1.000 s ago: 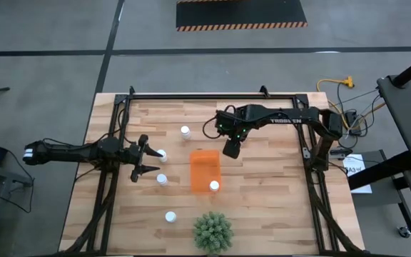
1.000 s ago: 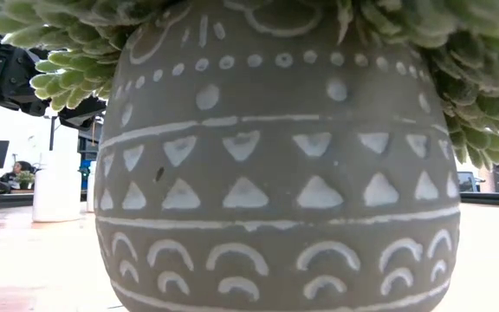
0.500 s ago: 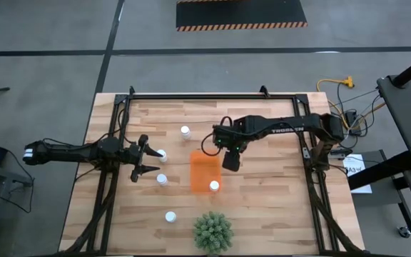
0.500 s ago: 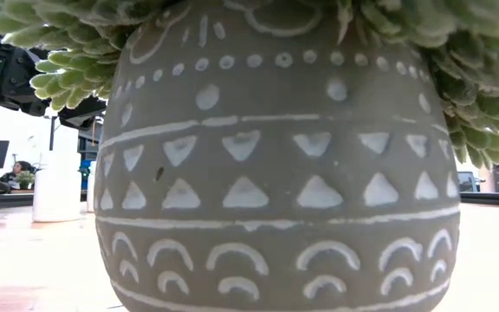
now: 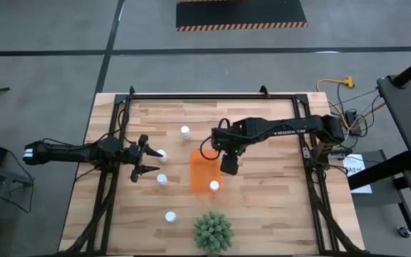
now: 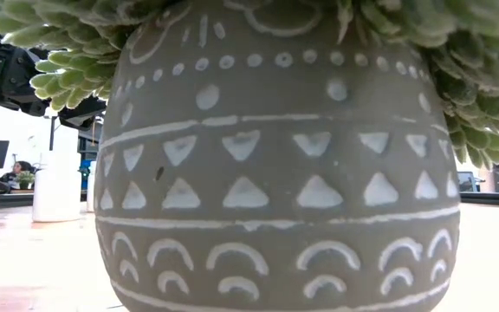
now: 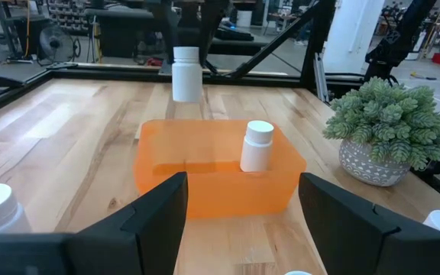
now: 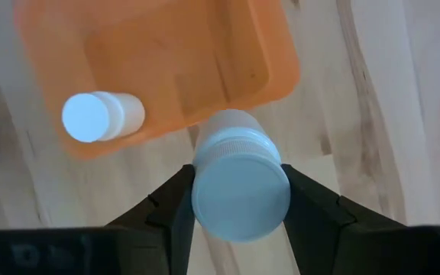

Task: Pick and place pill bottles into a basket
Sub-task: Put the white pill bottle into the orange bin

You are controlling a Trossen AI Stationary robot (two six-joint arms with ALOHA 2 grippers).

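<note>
basket (image 5: 205,171) mid-counter (image 5: 277,207), one pill bottle (image 5: 214,186) inside at its plant-side end | plant (image 5: 212,231) at near edge, just past basket | held bottle (image 8: 241,183) in right pincer (image 5: 230,163) — over basket's right rim | four loose bottles (image 5: 162,180) left of basket — one at left pincer (image 5: 148,160)
</note>
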